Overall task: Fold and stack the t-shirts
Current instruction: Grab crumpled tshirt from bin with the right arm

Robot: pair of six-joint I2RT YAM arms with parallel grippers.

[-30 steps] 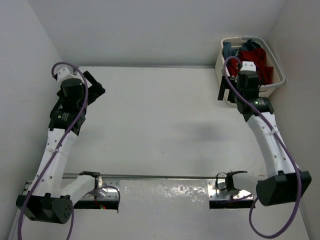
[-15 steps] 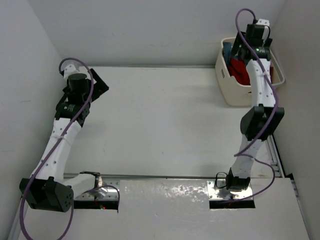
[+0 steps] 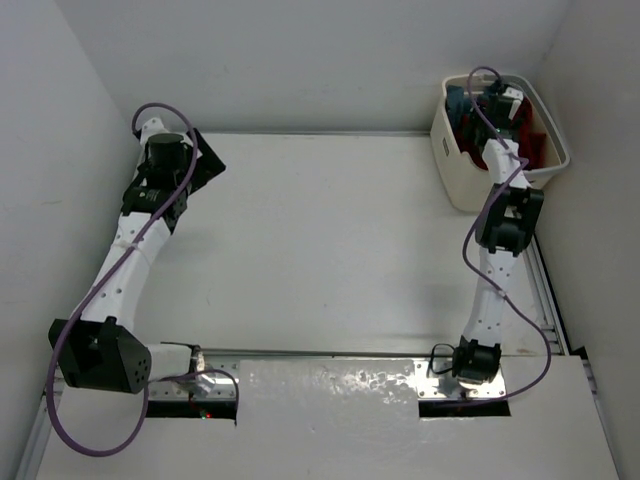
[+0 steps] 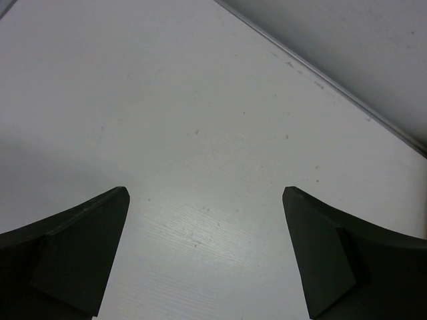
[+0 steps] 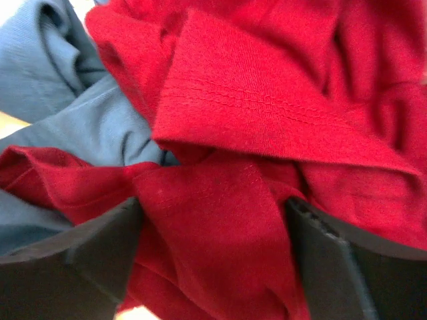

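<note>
Red cloth fills the right wrist view: the red t-shirt point(image 5: 253, 100) lies crumpled in thick folds, with a stitched hem running across its upper part. The slate blue-grey t-shirt point(image 5: 63, 73) is bunched against it on the left, and one of its folds tucks in beneath the red one. Both sit inside the cream laundry basket point(image 3: 455, 185), which stands at the far right corner of the tabletop point(image 3: 330, 250). From above, red shows in the basket's middle and right side, and blue-grey shows at its far left rim.

The right tool point(image 5: 212, 217) is down in the basket with its 2 fingers spread wide, 1 on each side of a ridge of red cloth. The fabric bulges up between them, but they are released, not pinched on it. The right arm reaches out from its base to the basket.

The left tool point(image 4: 205, 197) hangs over the tabletop near the far left corner, its 2 fingers wide apart and grasping nothing.
</note>
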